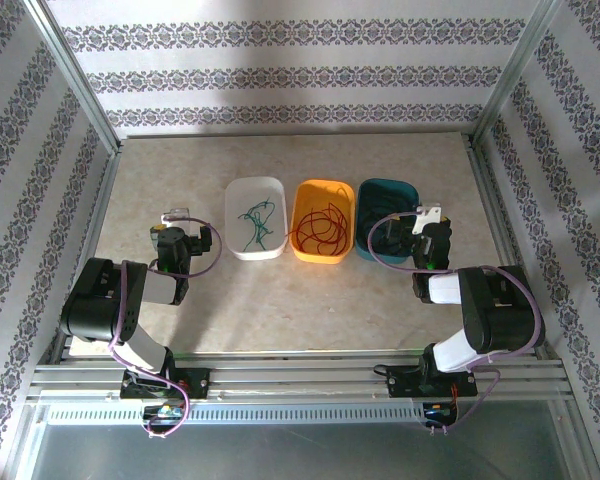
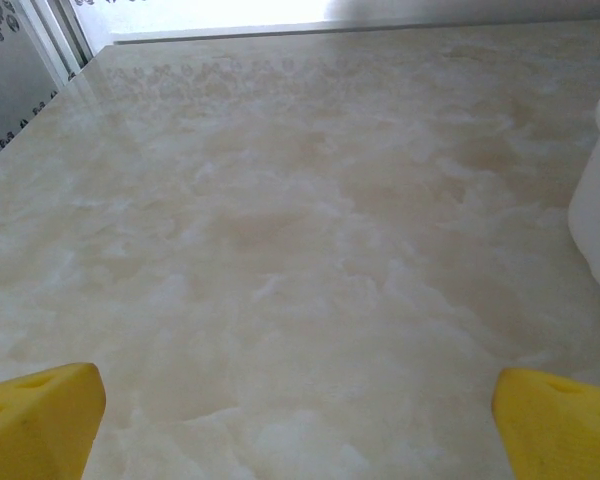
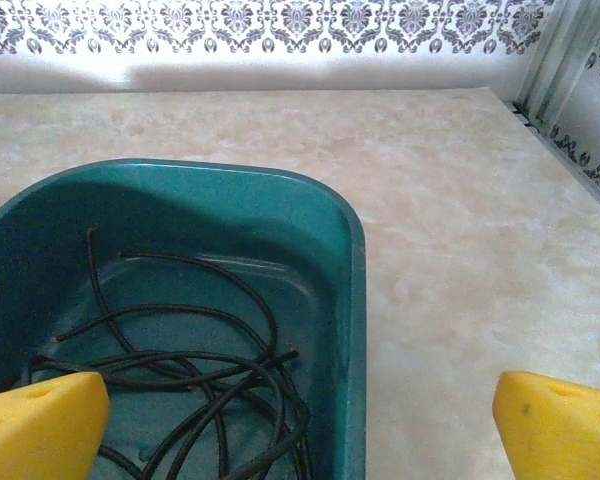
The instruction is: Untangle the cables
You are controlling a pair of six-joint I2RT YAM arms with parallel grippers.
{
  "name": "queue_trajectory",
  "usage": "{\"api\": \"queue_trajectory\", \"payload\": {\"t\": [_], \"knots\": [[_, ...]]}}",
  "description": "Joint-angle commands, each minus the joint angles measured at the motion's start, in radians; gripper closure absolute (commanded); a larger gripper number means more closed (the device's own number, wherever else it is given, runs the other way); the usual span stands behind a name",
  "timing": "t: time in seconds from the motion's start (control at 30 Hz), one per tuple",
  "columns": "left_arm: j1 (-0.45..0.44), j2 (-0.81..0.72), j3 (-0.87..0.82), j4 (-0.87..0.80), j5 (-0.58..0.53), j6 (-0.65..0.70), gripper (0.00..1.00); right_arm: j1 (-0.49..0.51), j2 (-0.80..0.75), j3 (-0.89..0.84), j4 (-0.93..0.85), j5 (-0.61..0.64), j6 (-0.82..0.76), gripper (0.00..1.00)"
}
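Green cables [image 1: 256, 222], red cables [image 1: 320, 228] and dark cables [image 3: 210, 372] are lying apart, sorted by colour, so the left gripper [image 2: 300, 420] and right gripper [image 3: 300, 425] are hanging wide-jawed, empty.

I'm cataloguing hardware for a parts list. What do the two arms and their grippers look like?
The left arm and right arm share black joint housings, white link segments and thin purple cables looping alongside. The left gripper and right gripper each carry yellow wedge-shaped fingertips.

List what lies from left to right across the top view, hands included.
Left hand → white tray with green cables → orange tray with red cables → teal tray → right hand, at that tray's right rim.
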Motion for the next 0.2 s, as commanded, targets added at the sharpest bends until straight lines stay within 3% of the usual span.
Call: {"api": "queue_trajectory", "payload": {"t": [0.0,0.17], "knots": [[0.019,0.001,0.003,0.055,0.015,-0.005,0.01,-0.025,0.01,0.027,-0.008,-0.058,0.02,0.02],[0.018,0.001,0.003,0.054,0.014,-0.002,0.01,-0.037,0.008,0.021,0.002,-0.105,0.021,0.02]]}}
